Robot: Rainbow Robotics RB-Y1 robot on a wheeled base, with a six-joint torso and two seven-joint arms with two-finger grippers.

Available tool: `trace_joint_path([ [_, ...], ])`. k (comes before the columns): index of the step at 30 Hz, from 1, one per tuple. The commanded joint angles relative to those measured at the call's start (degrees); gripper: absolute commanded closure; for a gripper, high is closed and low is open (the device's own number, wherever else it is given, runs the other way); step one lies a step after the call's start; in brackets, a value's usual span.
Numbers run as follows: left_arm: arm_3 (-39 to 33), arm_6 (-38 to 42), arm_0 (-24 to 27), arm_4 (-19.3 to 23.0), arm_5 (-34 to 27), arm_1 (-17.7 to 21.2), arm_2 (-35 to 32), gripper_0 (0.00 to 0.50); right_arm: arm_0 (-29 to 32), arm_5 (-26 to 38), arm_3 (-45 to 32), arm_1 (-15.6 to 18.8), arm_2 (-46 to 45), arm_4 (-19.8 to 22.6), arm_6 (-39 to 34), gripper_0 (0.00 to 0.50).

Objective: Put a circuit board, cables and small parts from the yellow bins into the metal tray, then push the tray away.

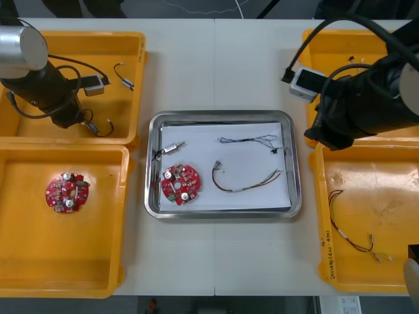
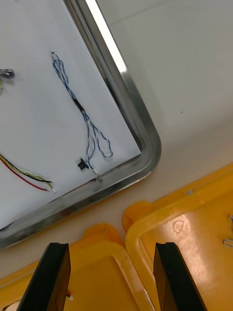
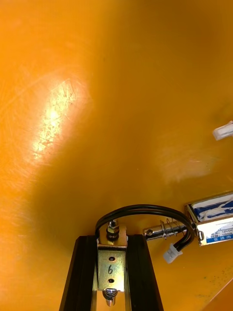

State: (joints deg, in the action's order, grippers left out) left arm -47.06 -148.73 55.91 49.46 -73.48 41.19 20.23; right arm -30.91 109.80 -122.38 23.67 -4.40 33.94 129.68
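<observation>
Left wrist view: left gripper (image 3: 112,239) pinching small metal part (image 3: 111,260) with black cable (image 3: 136,210), low in far-left yellow bin (image 1: 78,36). Right gripper (image 2: 112,249) spread, idle above right bins (image 2: 194,228). Next, likely: lift straight up, carry to metal tray (image 1: 222,116).

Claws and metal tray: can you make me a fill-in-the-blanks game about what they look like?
1. The left claw is ____ on a small metal part.
2. The right claw is ____ and holds nothing.
3. The circuit board in the metal tray is coloured ____.
Missing words: shut, open, red.
</observation>
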Motion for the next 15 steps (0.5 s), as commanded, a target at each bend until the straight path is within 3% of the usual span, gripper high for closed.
trace_joint_path([
  [1, -0.31, 2.31, 1.22, 0.63, 0.26, -0.23, 0.6, 0.5, 4.19, 0.2, -3.48, 1.2, -7.64, 0.25, -3.2, 0.0],
  [6, -0.4, 3.36, 2.18, 0.46, -0.88, 0.29, -0.63, 0.5, 7.44, 0.2, -4.27, 1.29, -14.5, 0.86, -6.63, 0.0],
  [15, -5.49, 5.38, 2.54, -1.21, -7.65, 1.88, -5.55, 0.5, 15.44, 0.2, -8.4, 3.84, -20.65, 0.42, -21.66, 0.0],
])
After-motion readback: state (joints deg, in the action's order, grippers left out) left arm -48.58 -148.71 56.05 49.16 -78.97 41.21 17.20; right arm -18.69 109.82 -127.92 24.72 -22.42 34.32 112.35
